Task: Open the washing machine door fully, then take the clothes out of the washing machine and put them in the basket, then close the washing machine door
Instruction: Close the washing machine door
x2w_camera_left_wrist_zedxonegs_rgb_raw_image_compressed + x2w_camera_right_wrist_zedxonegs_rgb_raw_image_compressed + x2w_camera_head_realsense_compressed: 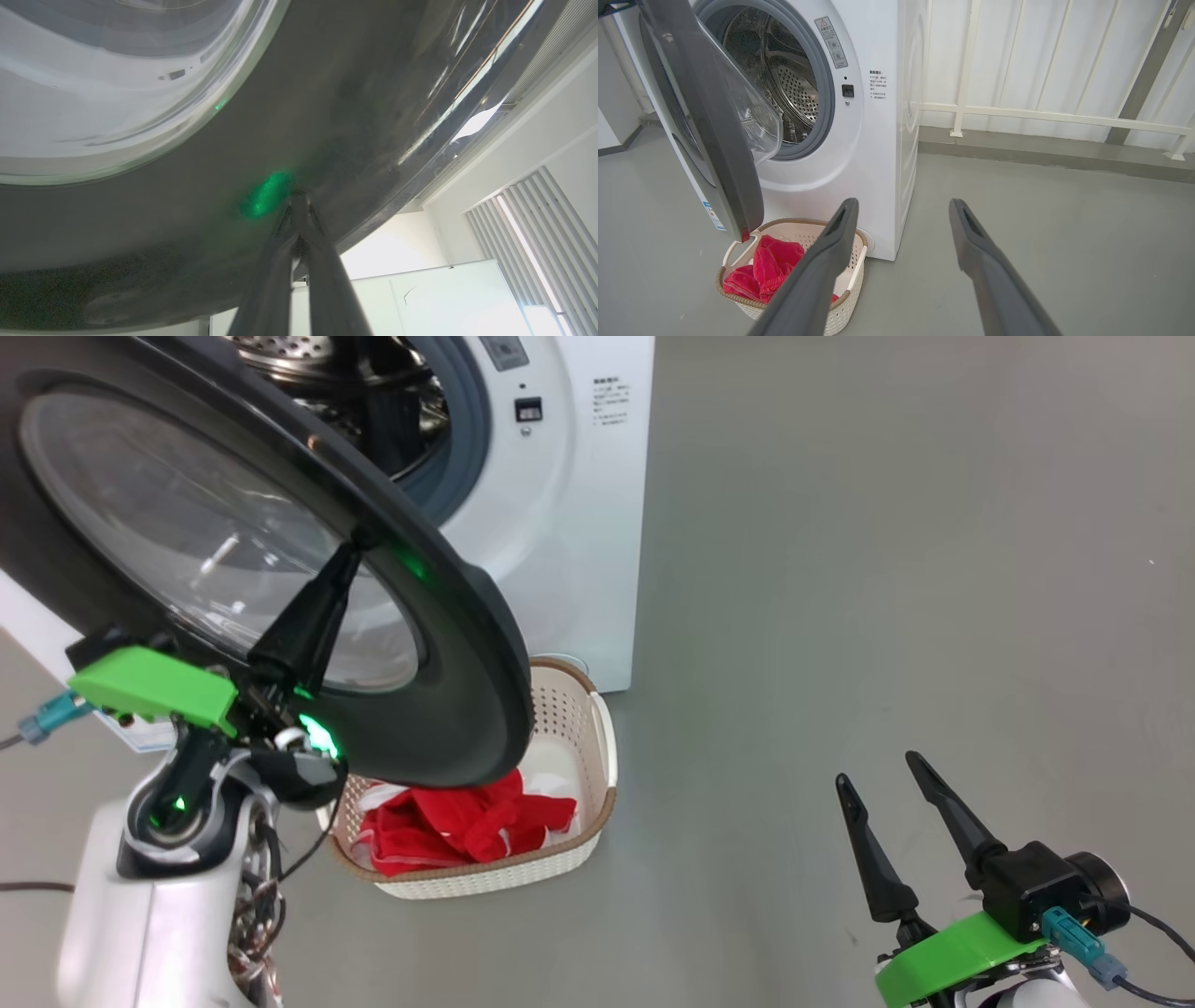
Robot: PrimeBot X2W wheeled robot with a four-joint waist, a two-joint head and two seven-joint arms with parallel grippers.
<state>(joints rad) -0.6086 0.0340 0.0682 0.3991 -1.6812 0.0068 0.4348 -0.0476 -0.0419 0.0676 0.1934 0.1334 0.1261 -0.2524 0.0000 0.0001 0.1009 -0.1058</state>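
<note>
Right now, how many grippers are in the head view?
2. The left gripper, shut, touches the black rim of the washing machine door; the right gripper, open, is above the floor at lower right.

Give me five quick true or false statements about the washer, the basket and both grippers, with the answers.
1. The clothes lie in the basket. True.
2. The left gripper is shut, its tips at the door rim. True.
3. The door is closed. False: it stands open.
4. The right gripper holds the clothes. False: it is open and empty.
5. The basket sits on top of the washer. False: it stands on the floor in front of it.
</note>
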